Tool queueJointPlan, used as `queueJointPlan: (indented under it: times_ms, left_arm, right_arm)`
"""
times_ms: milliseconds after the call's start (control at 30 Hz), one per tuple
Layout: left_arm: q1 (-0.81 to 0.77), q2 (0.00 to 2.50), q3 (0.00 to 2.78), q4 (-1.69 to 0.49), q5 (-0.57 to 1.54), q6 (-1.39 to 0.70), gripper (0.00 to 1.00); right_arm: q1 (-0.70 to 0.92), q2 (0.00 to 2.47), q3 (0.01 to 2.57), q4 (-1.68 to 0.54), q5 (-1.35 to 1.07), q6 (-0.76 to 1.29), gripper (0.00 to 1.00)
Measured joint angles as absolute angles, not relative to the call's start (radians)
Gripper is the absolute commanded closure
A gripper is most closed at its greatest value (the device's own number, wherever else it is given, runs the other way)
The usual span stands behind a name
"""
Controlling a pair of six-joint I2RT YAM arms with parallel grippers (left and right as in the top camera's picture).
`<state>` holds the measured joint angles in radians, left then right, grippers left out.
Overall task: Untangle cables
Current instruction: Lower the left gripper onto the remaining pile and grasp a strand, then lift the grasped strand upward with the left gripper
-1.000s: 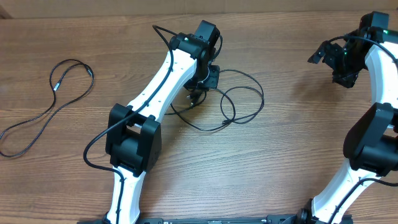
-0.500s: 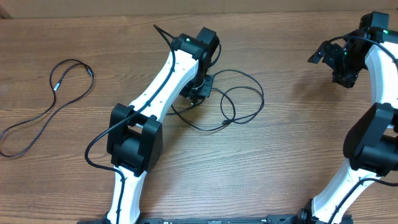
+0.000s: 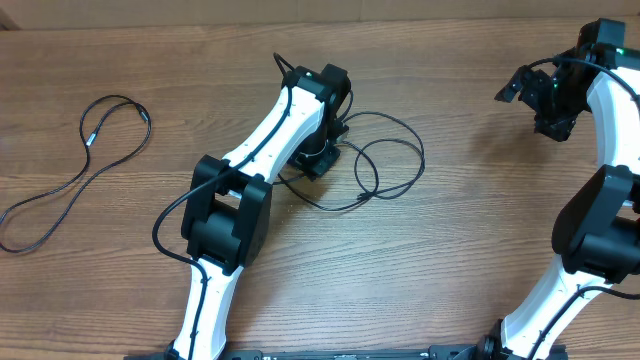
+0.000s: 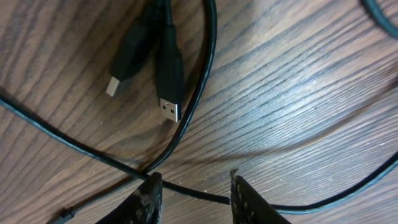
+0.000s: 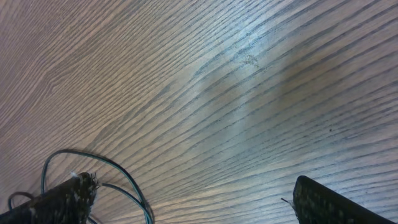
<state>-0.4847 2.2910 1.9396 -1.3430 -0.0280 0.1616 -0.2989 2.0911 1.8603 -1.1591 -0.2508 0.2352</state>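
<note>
The tangled cables (image 3: pixel 385 160) lie in black loops at the table's middle. My left gripper (image 3: pixel 320 156) stands over their left end. In the left wrist view its jaws (image 4: pixel 196 193) are open, and one thin black cable strand (image 4: pixel 193 189) runs loosely across the gap between the fingertips (image 4: pixel 152 194) without being pinched. Two black plugs (image 4: pixel 169 93) with silver tips lie side by side just beyond. A separate cable (image 3: pixel 88 170) lies in a long loop at the far left. My right gripper (image 3: pixel 540 98) hangs open at the far right, with nothing between its fingers (image 5: pixel 326 202).
Thick black wires run along both white arms. The left arm's elbow (image 3: pixel 228 215) sits low over the table's middle. A thin dark wire (image 5: pixel 124 177) curls beside the right gripper's left finger. Bare wood (image 5: pixel 236 93) lies under the right gripper.
The left gripper's jaws have opened. The left arm has shifted a little to the right and nearer. The right arm has not moved.
</note>
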Motion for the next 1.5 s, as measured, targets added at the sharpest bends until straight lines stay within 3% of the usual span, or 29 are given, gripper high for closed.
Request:
queueJointPlan:
  times_ms: [367,567,1100,1500]
  left_arm:
    - [-0.455,2.291,1.797,-1.182,-0.035,0.214,0.69]
    - [-0.450,2.282,1.765,-1.134,-0.054,0.227,0.96]
    - [-0.445,2.263,1.860,-1.318,0.141,0.236,0.96]
    - [-0.445,1.978,2.093,-1.316,0.207,0.236,0.96]
  right_arm:
    - [-0.299,2.091,1.860,-1.158,-0.250,0.236,0.00]
    - [-0.299,2.091,1.860,-1.158,-0.250,0.236,0.00]
    - [-0.299,2.091,1.860,-1.156,-0.250,0.236,0.00]
    - [-0.299,2.091,1.860,-1.155,-0.250,0.235,0.00]
